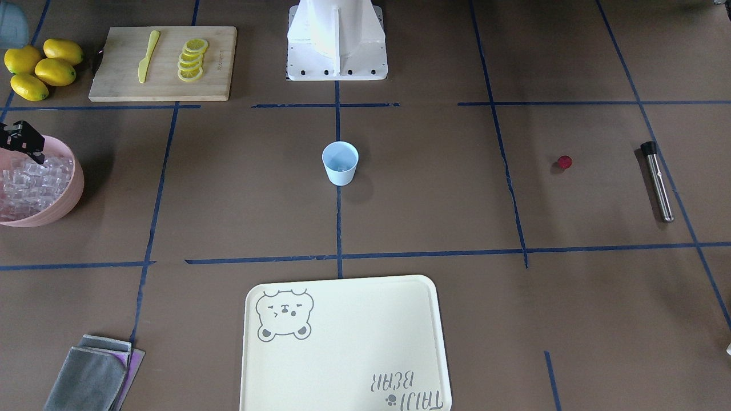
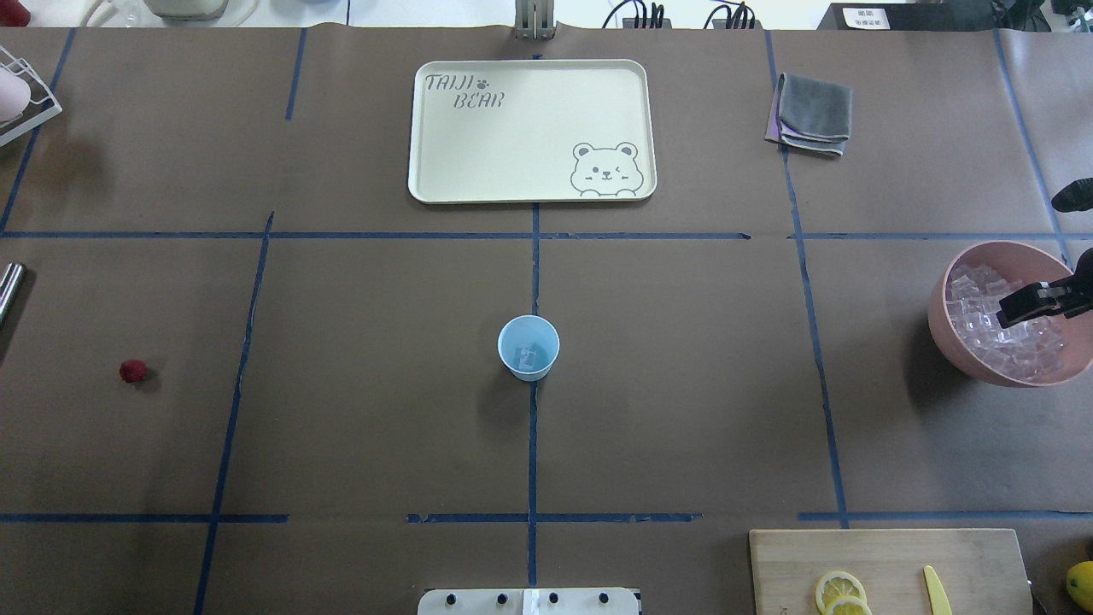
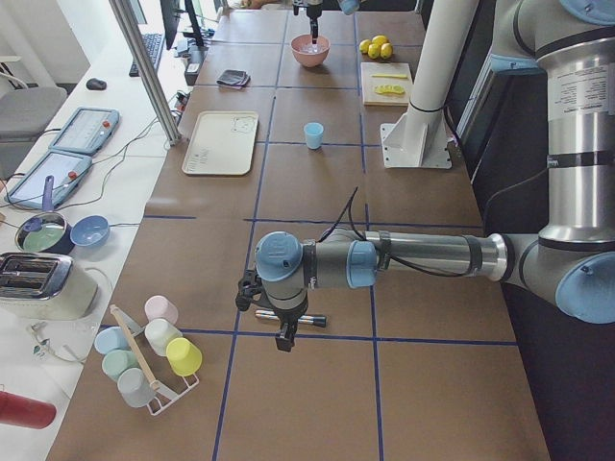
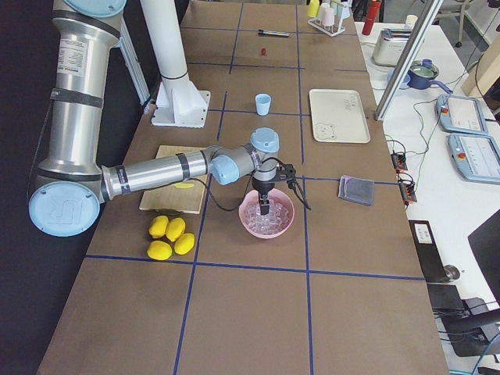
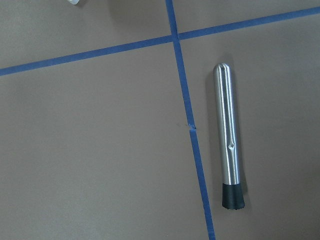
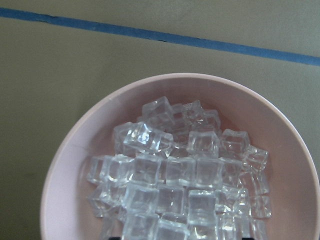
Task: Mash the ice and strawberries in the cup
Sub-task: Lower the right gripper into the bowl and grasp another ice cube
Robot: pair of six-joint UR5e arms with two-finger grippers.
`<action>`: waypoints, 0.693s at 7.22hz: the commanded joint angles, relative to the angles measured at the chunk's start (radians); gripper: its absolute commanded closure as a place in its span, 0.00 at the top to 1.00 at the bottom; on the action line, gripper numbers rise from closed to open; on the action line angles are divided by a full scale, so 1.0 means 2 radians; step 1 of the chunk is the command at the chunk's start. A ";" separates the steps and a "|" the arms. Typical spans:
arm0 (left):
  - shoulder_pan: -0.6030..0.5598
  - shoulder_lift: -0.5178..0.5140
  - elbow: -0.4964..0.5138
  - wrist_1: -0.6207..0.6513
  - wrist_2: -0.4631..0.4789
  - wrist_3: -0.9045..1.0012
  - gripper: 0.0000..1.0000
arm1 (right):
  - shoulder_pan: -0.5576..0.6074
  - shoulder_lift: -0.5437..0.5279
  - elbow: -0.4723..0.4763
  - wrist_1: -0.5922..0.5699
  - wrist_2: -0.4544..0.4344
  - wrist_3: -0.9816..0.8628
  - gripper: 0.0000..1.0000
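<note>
The pale blue cup [image 1: 340,163] stands upright at the table's middle and also shows in the overhead view [image 2: 528,347], with one clear ice cube [image 2: 529,357] inside. More ice [image 6: 175,175] fills the pink bowl [image 2: 939,325]. My right gripper [image 2: 1008,314] hangs over that bowl, pointing down; it is mostly open. The red strawberry [image 1: 565,162] lies alone on the table on my left side. My left gripper [image 3: 286,341] hovers over a steel muddler [image 5: 229,135], and I cannot tell its state.
A cutting board [image 1: 165,63] with lemon slices and a yellow knife sits beside several lemons [image 1: 43,68]. A cream tray [image 1: 342,342] and a grey cloth [image 1: 91,377] lie on the far side. A rack of cups [image 3: 149,355] stands near the left end.
</note>
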 commanded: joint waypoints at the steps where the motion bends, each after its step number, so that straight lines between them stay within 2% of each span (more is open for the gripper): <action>1: 0.000 0.000 0.000 -0.001 0.000 0.000 1.00 | -0.001 0.004 -0.033 0.042 0.003 0.006 0.82; 3: 0.000 0.000 0.000 0.000 0.000 0.000 1.00 | -0.003 0.005 -0.020 0.044 0.022 0.030 0.81; 5: 0.000 0.000 0.000 0.000 0.000 0.001 1.00 | -0.007 -0.001 -0.015 0.043 0.022 0.029 0.78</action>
